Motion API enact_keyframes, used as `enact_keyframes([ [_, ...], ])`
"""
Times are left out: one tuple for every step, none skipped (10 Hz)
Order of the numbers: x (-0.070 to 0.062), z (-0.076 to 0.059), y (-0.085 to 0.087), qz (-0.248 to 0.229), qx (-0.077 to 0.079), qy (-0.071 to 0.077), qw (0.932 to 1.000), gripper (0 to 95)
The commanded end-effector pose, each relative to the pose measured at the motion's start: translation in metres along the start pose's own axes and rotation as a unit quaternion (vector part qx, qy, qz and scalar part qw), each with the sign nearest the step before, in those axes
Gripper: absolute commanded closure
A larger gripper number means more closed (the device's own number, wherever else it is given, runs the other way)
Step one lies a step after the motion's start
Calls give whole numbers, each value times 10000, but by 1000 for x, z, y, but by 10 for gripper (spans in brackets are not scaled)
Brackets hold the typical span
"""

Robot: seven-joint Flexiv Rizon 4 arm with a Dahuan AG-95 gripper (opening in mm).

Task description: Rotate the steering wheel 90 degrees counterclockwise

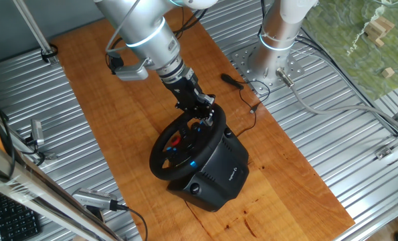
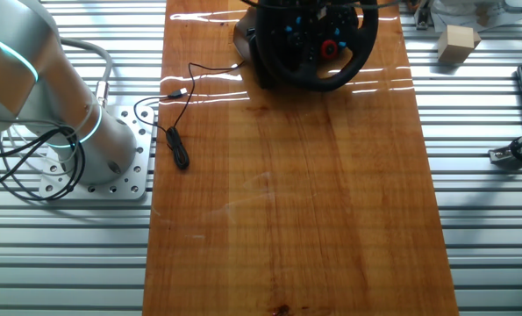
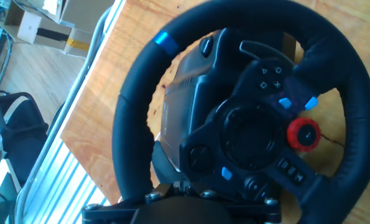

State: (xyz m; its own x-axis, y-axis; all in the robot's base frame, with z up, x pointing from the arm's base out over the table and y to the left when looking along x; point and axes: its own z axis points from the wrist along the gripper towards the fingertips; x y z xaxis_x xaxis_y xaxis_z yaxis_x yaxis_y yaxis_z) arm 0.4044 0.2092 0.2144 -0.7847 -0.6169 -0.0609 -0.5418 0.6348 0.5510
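Arm angles down from the upper left, hand point(image 1: 204, 109) at the top rim of the steering wheel point(image 1: 185, 144); fingers are hidden against the rim, so can't tell if it's clamped or loose. Wheel sits on its black base point(image 1: 219, 175) mid wooden desk point(image 1: 112, 100), tilted face-up. In the hand view the blue rim stripe point(image 3: 165, 42) is at upper left, the red hub button point(image 3: 303, 134) at right.
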Motion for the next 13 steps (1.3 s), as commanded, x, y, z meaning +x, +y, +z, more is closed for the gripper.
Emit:
enact_keyframes([
  [4,0,2,-11,17,-8,10000,950],
  [6,-1,2,-19,27,6,10000,950],
  [9,1,1,-23,31,-2,10000,950],
  [11,2,1,-27,35,-10,10000,950],
  [13,3,1,-35,43,-9,10000,950],
  [14,4,1,-40,43,-10,10000,950],
  [14,4,0,-41,52,-7,10000,950],
  [15,4,0,-40,52,-6,10000,950],
  [15,5,0,-40,59,-4,10000,950],
  [15,5,0,-36,65,-1,10000,950],
  [16,5,0,-38,74,5,10000,950],
  [17,6,0,-40,100,24,9999,950],
  [18,6,0,-39,119,38,9999,950],
])
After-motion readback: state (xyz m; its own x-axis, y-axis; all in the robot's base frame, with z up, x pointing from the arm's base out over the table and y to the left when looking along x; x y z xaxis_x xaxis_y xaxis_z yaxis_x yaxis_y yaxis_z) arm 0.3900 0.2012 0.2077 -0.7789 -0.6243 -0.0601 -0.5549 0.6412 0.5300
